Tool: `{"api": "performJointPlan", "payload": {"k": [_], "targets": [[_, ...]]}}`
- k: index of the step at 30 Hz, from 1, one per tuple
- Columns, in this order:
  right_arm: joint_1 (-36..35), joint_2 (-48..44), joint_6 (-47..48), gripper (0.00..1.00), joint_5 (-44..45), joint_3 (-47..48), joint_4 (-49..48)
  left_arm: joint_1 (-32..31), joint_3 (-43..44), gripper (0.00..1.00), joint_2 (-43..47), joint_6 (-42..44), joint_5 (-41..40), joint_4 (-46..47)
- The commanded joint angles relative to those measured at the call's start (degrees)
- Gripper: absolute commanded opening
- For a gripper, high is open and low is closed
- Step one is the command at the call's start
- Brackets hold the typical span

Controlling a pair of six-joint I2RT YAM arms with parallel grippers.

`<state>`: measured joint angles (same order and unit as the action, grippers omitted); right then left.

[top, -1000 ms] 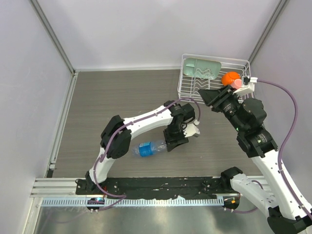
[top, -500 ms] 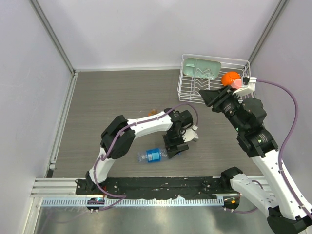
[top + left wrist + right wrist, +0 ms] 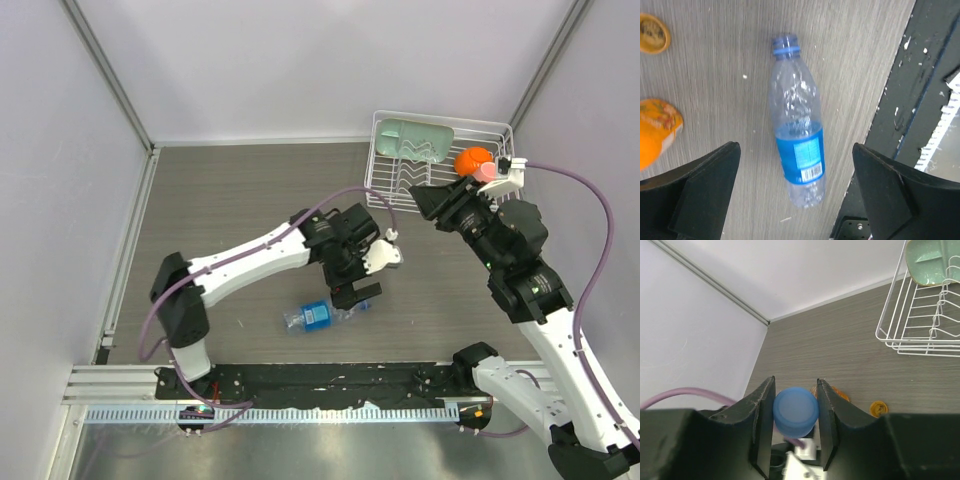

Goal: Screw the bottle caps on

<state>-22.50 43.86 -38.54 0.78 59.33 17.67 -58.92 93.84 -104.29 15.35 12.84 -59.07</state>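
A clear plastic bottle with a blue label (image 3: 797,145) lies on its side on the grey wood-grain table (image 3: 230,200), open neck toward 12 o'clock in the left wrist view. The left pincer (image 3: 356,294) hangs over it with jaws spread wide and nothing between them, apparently lined up to straddle the body and steady or right it. The right pincer (image 3: 795,395) is raised away at about 2 o'clock from the bottle in the overhead view. It is clamped on the round blue plastic cap (image 3: 795,412), seemingly kept ready until there is a neck to thread it onto. The small orange-amber screw cap (image 3: 652,33) rests loose on the table at 10 o'clock from the bottle. The squat bottle of orange liquid (image 3: 657,127) sits at 9 o'clock, cut by the frame edge so that its mouth cannot be made out. The overhead view does not show it, and the left arm probably covers it there. The blue cap's thread is turned away from the lens, so how squarely it sits in the grip is unclear.
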Motion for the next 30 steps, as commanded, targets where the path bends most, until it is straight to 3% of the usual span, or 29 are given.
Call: {"api": "performJointPlan", "payload": {"k": [1, 9, 23, 30], "targets": [[-0.2, -0.4, 2.2, 0.27, 0.0, 2.9, -0.5, -0.4, -7.6, 1.0, 8.5, -1.1, -3.5, -1.7], [-0.2, -0.3, 2.7, 0.29, -1.8, 4.0, -0.1, -0.4, -22.3, 1.0, 13.0, -2.6, -10.6, 2.6], [-0.2, 0.5, 2.2, 0.28, -2.8, 4.2, -0.2, -0.4, -26.3, 1.0, 7.7, -3.5, -9.9, 11.7], [-0.2, 1.2, 2.5, 0.28, -2.7, 4.9, 0.0, -0.4, -34.3, 0.99, 9.8, -0.2, -12.3, 19.4]]}}
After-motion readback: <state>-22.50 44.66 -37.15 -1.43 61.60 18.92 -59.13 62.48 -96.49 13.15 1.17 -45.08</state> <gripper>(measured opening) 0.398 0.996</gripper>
